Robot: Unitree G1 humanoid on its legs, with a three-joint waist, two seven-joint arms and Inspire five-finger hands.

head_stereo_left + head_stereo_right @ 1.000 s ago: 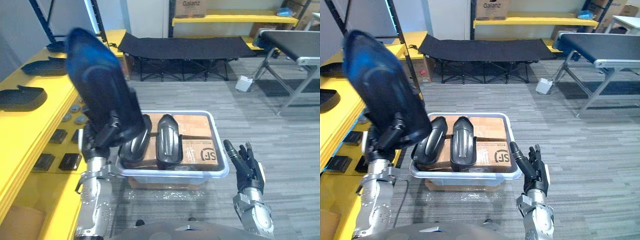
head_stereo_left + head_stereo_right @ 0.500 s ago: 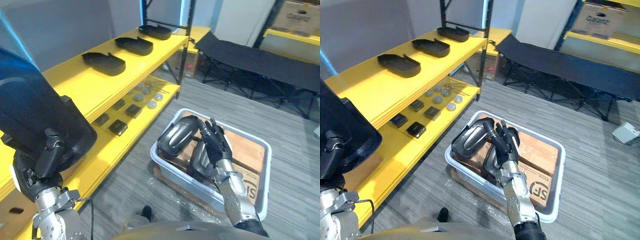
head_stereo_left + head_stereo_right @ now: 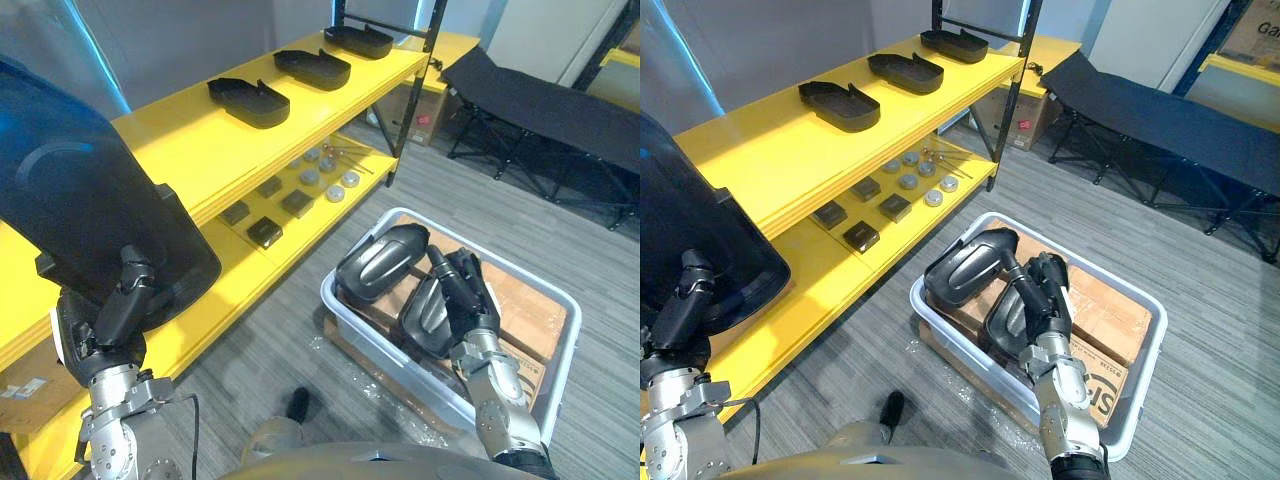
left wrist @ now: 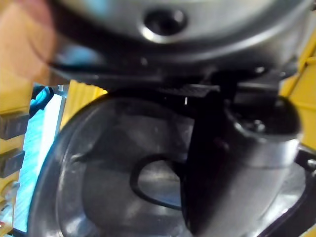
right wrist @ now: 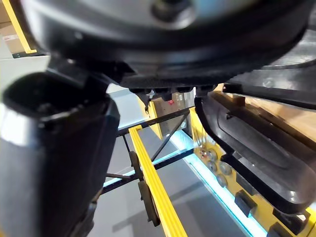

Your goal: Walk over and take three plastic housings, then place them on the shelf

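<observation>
The left hand [image 3: 105, 325], curled round a big housing [image 3: 90, 210], may knock it on the shelf [image 3: 180, 140] and drop it.

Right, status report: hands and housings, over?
Left hand shut on large dark plastic housing, raised by yellow shelf. Right hand open, fingers empty above grey bin. Three black housings already on shelf top.

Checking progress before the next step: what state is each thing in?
Left hand: shut on held housing, raised.
Right hand: above bin housings, open and empty.
Bin housings: two, resting on cardboard boxes in bin.
Shelf housings: three, lying on shelf top.
</observation>
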